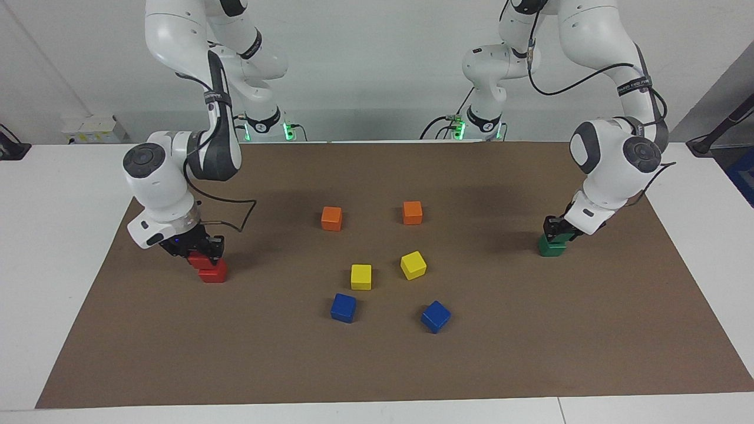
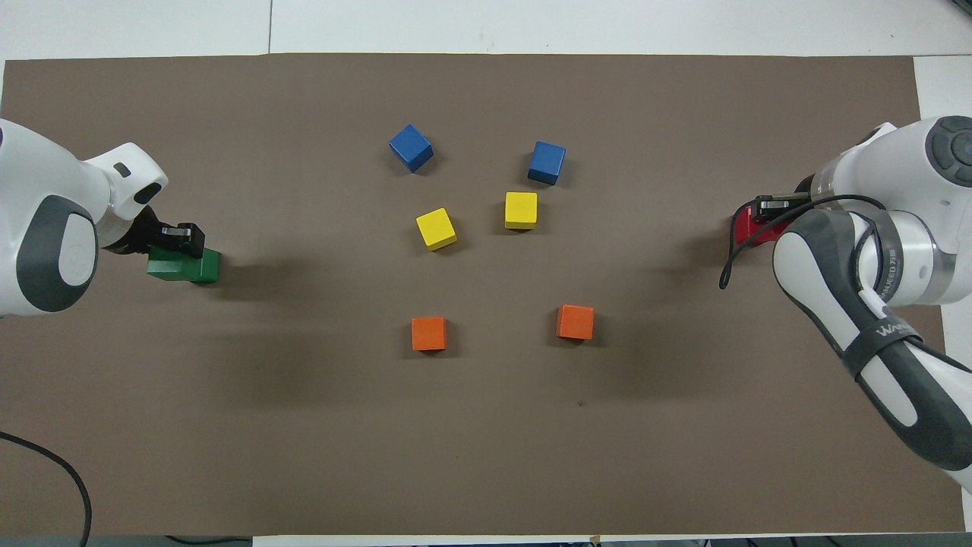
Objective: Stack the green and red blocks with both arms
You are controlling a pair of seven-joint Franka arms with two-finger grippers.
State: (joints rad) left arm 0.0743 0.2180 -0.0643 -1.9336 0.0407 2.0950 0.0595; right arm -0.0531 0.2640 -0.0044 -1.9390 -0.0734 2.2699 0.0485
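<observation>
My right gripper [image 1: 204, 249] is shut on a red block [image 1: 197, 259] at the right arm's end of the mat. It holds it on or just over the second red block [image 1: 215, 275], a little off toward the robots. In the overhead view the right arm hides most of the red blocks [image 2: 747, 228]. My left gripper [image 1: 556, 227] is shut on a green block [image 1: 563, 238] and holds it on top of the second green block [image 1: 551, 248] at the left arm's end. The overhead view shows the green pair [image 2: 184, 266] nearly lined up under the left gripper [image 2: 181, 236].
Two orange cubes [image 1: 331, 218] [image 1: 412, 212], two yellow cubes [image 1: 361, 277] [image 1: 413, 265] and two blue cubes [image 1: 343, 307] [image 1: 435, 316] lie in the middle of the brown mat [image 1: 530, 341]. White table surrounds the mat.
</observation>
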